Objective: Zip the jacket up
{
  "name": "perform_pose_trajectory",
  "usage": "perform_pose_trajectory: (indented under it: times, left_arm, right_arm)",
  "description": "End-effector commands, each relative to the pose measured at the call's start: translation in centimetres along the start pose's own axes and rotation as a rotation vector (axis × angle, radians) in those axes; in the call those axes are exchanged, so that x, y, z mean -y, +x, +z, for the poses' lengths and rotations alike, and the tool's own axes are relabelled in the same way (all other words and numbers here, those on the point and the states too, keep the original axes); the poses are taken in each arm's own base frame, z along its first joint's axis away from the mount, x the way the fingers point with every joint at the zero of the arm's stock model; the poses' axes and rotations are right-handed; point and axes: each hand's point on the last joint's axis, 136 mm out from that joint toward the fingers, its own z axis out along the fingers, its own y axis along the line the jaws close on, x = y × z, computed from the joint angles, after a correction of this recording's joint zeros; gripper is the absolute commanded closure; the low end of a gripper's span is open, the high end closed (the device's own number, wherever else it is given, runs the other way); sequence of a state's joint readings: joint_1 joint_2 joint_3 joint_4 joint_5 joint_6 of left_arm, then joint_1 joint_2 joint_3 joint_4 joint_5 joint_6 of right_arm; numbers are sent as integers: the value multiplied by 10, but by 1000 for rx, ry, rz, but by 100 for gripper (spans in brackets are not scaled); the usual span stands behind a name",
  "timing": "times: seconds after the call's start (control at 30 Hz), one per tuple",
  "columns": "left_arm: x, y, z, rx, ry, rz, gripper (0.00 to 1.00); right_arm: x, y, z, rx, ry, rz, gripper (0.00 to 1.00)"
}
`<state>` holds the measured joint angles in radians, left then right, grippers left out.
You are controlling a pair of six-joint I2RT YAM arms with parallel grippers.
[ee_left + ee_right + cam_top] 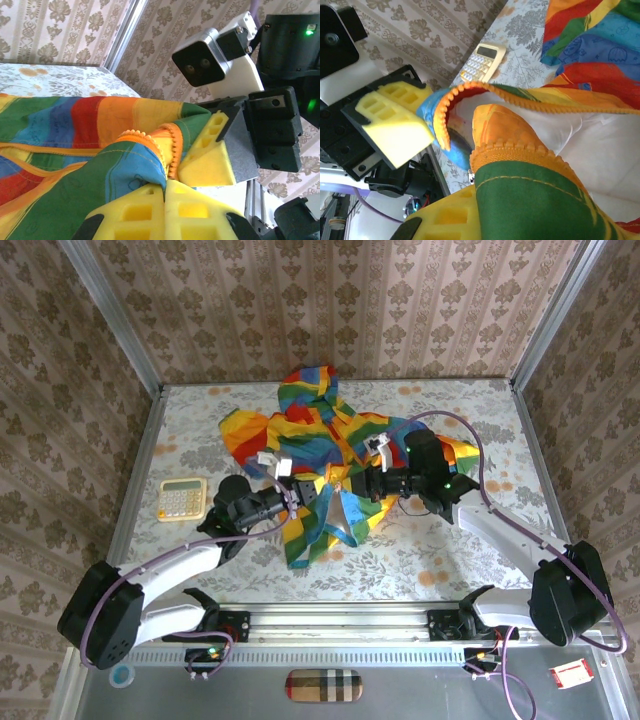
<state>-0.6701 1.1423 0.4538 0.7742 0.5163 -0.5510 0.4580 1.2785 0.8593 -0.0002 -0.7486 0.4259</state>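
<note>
The rainbow-striped jacket (310, 435) lies crumpled in the middle of the table, its front open and its pale lining showing. Both grippers meet at its lower front. My left gripper (312, 492) (165, 187) is shut on a blue and green front edge of the jacket (75, 120), just below the orange zipper teeth (172, 150). My right gripper (362, 485) (475, 192) is shut on the other, green front edge of the jacket (535, 200), under its orange zipper tape (520, 155). The green cloth hides one right finger. The two held edges are close together but apart.
A pale yellow calculator (183, 499) (482, 60) lies on the table left of the jacket, beside my left arm. Metal rails and patterned walls enclose the table on three sides. Bare floral tabletop (420, 560) shows in front of the jacket.
</note>
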Motion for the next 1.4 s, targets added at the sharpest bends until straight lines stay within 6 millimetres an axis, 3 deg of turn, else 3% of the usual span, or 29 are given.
perform_pose_trajectory:
  times: [0.0,0.73,1.07,1.13,1.23,1.37]
  left_arm:
    - [16,-6,6,20,69,59,100]
    - [14,-8,0,35,118,9,100]
    - [17,6,1,-33,174,-41,100]
    - [9,13,2,-56,156,-80,100]
    - [-8,34,2,-122,93,-149,100]
    - [-31,82,0,-313,-54,-236,100]
  right_arm:
    - [-8,0,2,-10,-62,-6,100]
    - [-18,4,3,-38,-143,-16,100]
    - [-20,1,3,-36,-148,-10,100]
    - [-14,2,3,-39,-108,4,100]
    - [20,11,2,-73,79,57,100]
    - [58,39,3,-150,201,163,100]
